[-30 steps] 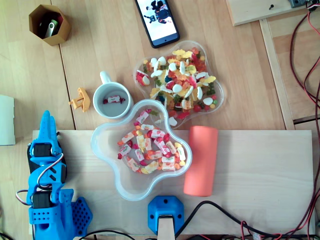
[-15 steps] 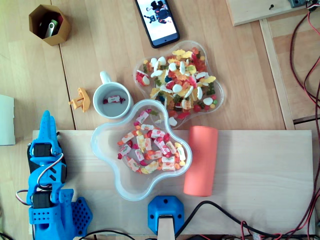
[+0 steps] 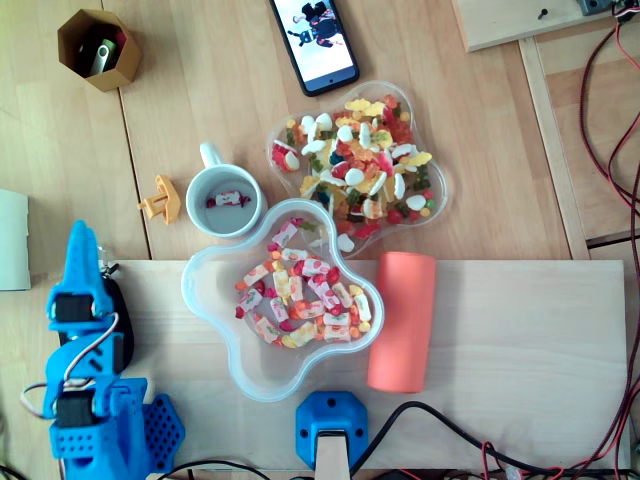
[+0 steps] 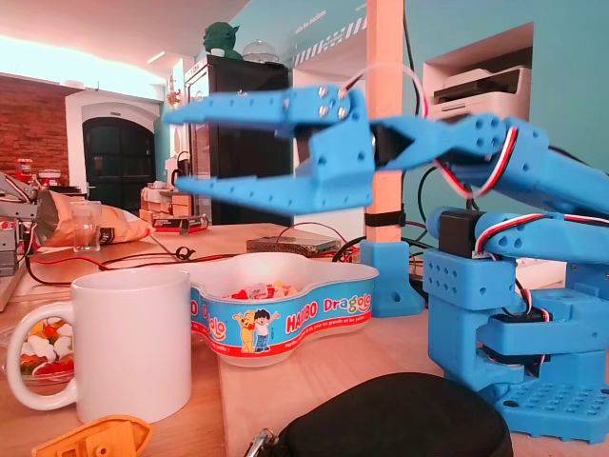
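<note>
1. Fixed view: the blue gripper (image 4: 176, 152) hangs level, well above the tabletop. Its jaws are part open with nothing between them, and its fingers point left.
2. Overhead view: the gripper (image 3: 82, 240) sits at the left end of the wooden board (image 3: 520, 350), tip pointing up the picture. The jaw gap cannot be told from this angle. The nearest thing is a black pouch; a small orange toy boat (image 3: 160, 198) lies apart from the tip and just beside the white mug (image 3: 193, 200).
3. Overhead view, looking into the mug: one wrapped sweet on the bottom. The fixed view gives the mug's plain side wall (image 4: 133, 343), handle to the left.
4. The clear flower-shaped tub (image 3: 200, 290) touches the mug and holds wrapped sweets in red, yellow and white. The fixed view reads "Haribo Dragolo" on its wall (image 4: 285, 319).
5. The second clear tub (image 3: 440, 190), behind the first and touching it, is heaped with loose gummies.
6. The hexagonal wooden pot (image 3: 120, 65), top left, holds a small silver piece too small to name.
7. An orange cylinder (image 3: 402, 320) lies on the board just right of the flower-shaped tub. A black pouch (image 4: 390, 419) lies beside the arm's base.
</note>
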